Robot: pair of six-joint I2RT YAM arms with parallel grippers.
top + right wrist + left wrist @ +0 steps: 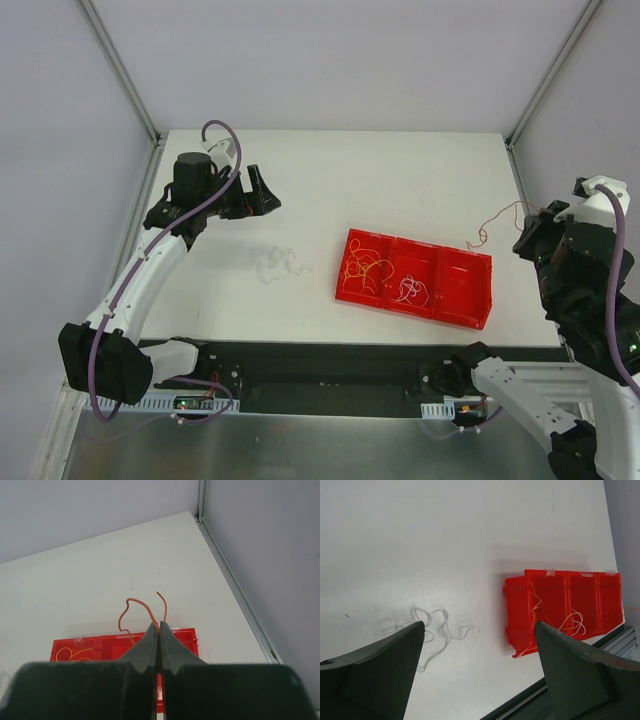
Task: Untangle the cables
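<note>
A red three-compartment bin (487, 285) lies right of the table's middle. Orange-yellow wire (365, 268) curls in its left compartment and a white wire (410, 290) in the middle one. A loose white wire (278, 262) squiggles on the table left of the bin, also in the left wrist view (437, 630). My left gripper (262, 192) hangs open and empty above the table's left part (480, 630). My right gripper (530, 228) is shut on a reddish-brown wire (495, 222), held above the bin's right end; the wire loops out past the tips (134, 601).
The bin shows in the left wrist view (517, 615) and below my right gripper (160, 626) in the right wrist view (110, 647). Aluminium frame posts (120, 70) stand at the table's back corners. A black rail (330, 375) runs along the near edge.
</note>
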